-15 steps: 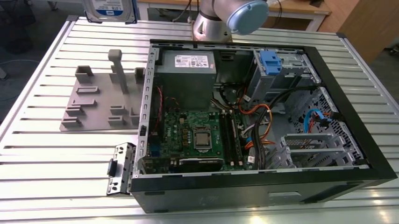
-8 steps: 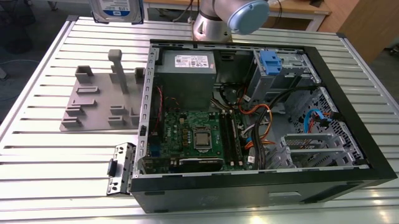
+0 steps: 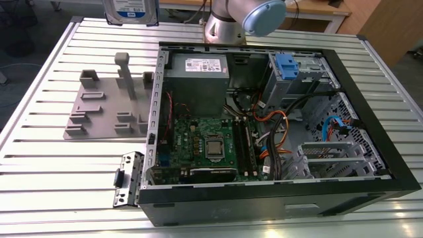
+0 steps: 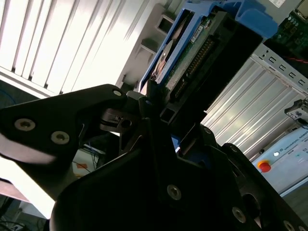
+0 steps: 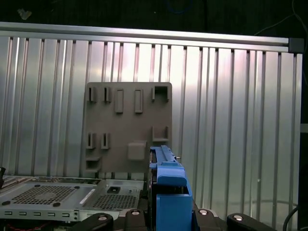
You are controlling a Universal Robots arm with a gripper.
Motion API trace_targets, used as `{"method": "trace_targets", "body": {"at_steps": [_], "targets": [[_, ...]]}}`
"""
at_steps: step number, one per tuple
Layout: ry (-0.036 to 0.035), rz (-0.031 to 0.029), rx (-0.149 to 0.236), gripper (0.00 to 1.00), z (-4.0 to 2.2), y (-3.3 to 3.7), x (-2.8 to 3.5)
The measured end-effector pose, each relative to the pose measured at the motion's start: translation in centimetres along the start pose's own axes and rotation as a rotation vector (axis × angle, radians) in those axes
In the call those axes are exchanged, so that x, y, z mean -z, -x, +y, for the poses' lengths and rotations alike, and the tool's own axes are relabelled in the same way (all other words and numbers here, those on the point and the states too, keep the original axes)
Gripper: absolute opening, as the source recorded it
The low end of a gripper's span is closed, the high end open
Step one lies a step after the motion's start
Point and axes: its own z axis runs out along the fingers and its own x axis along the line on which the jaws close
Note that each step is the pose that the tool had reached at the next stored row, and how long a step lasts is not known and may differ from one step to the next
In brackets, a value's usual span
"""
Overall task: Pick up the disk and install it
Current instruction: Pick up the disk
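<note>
The end effector is clamped tight on the disk, holding it on edge, up off the slatted counter, by the grey holder plate and the open computer case.

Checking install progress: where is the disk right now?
The disk is clamped in the tool, high at the exterior view's upper left, above the grey holder plate.

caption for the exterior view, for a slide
The disk held high over the slatted table, grey fixture plate and open computer case below.
</note>
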Motion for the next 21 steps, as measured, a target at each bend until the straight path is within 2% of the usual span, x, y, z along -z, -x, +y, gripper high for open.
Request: {"method": "trace_targets", "body": {"at_steps": [10, 21], "targets": [[0.0004, 0.0000, 0.000, 0.36, -2.31, -0.12, 0.05], [0.0014, -0.0001, 0.000, 0.36, -5.24, -0.25, 0.12]]}}
